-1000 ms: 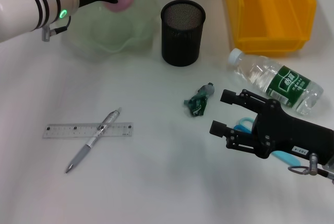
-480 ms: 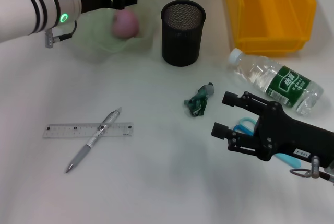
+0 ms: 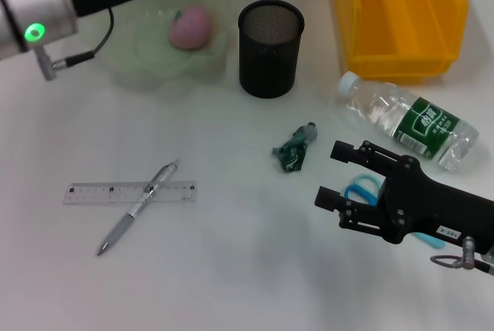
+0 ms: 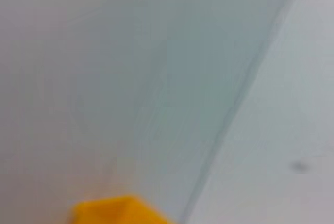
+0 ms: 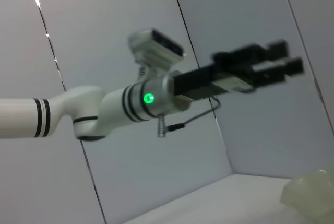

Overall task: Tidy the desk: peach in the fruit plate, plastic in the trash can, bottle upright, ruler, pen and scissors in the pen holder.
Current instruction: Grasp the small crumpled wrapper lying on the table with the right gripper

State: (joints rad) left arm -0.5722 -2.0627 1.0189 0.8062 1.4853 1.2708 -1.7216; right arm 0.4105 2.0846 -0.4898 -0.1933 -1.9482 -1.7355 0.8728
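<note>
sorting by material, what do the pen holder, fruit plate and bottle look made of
Pen holder: black metal mesh, probably, with a fine see-through grid. Fruit plate: translucent pale green, glass or plastic, with a wavy rim. Bottle: clear thin plastic with a green label and a white cap.

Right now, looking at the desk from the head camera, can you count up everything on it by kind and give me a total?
Containers: 3, fruit plate, pen holder, yellow bin
Stationery: 3, ruler, pen, scissors
Fruit: 1, peach
Bottles: 1, bottle
Plastic scraps: 1, plastic
Total: 9
</note>
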